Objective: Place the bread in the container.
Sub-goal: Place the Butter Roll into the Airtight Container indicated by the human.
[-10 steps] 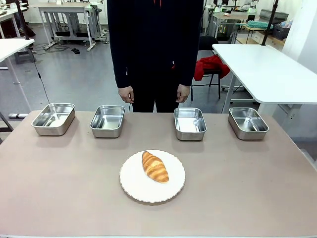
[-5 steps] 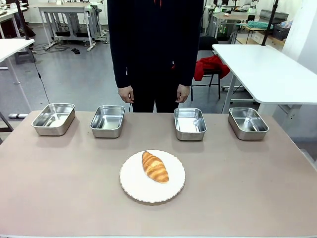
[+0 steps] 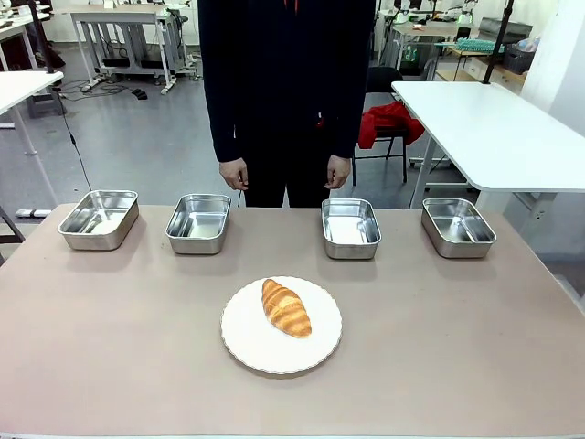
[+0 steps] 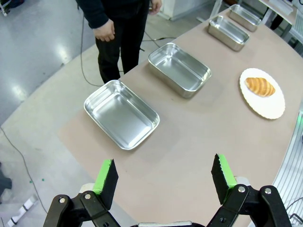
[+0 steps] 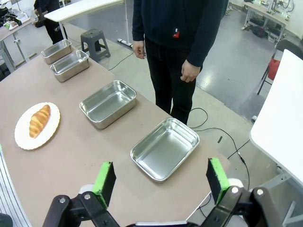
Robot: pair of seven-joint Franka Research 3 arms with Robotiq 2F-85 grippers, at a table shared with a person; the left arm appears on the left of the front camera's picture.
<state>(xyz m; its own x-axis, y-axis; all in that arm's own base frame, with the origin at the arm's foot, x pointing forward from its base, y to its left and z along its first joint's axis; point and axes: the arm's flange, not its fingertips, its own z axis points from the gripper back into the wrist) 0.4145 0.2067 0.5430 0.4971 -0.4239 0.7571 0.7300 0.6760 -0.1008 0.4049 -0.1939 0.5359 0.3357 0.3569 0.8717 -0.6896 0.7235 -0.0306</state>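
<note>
While bread (image 4: 259, 86) lies on plate (image 4: 271, 107), left gripper (image 4: 163, 163) well apart

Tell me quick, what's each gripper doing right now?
Left gripper: open, holding nothing.
Right gripper: open, holding nothing.

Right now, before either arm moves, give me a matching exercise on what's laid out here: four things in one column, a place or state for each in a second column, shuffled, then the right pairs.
Column one
1. bread
2. plate
3. steel pans
4. left end effector

Column two
A. open, holding nothing
B. empty, four side by side in a row
C. round and white, on the robot's side of that row
D. golden-brown, lying on a dish

Pairs: 1-D, 2-C, 3-B, 4-A
</note>
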